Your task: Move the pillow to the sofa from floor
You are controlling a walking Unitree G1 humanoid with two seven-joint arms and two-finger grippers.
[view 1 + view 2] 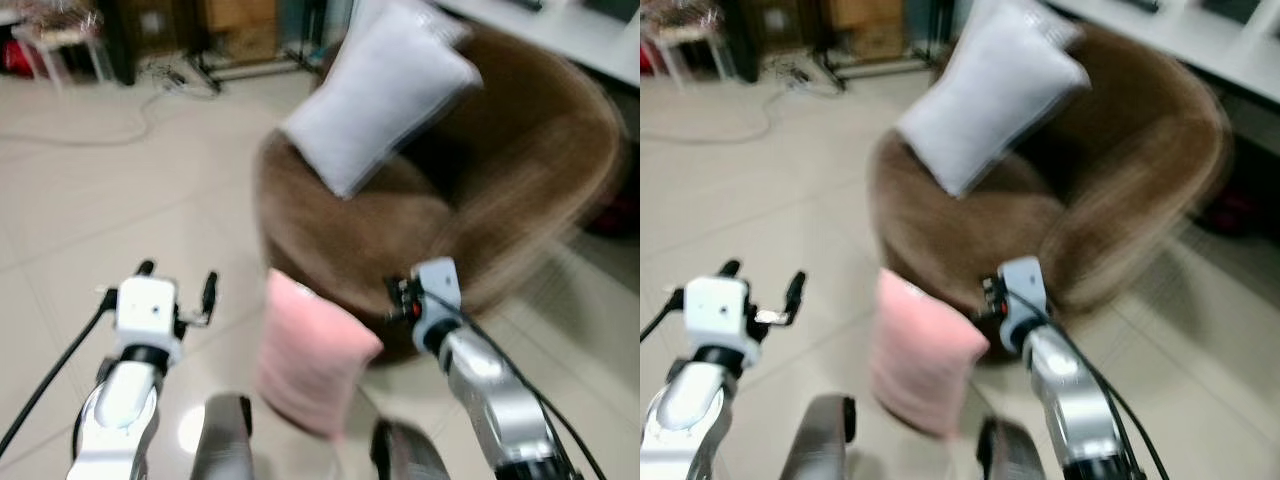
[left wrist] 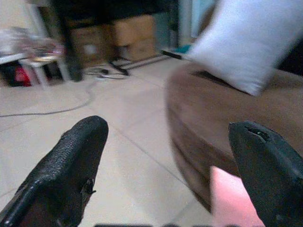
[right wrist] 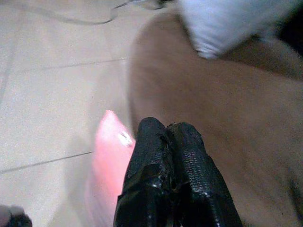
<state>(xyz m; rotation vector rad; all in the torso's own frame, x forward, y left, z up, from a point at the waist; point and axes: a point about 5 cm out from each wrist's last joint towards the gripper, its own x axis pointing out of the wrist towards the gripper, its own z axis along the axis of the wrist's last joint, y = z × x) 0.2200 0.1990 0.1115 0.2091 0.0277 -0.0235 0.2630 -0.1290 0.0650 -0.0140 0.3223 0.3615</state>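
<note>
Pink pillow point(image 1: 305, 355) on floor, leaning against brown sofa point(image 1: 520, 200); not yet lifted. Left gripper point(image 1: 178, 283) fingers spread, empty. Right gripper point(image 3: 173, 135) fingers pressed together, empty. Pickup and placing remain.

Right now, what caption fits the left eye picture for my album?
Pink pillow on the floor against a brown sofa holding a white pillow.

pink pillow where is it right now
In the left eye view the pink pillow stands on the tiled floor against the brown sofa's front, between the two arms, nearer the right tool.
</note>
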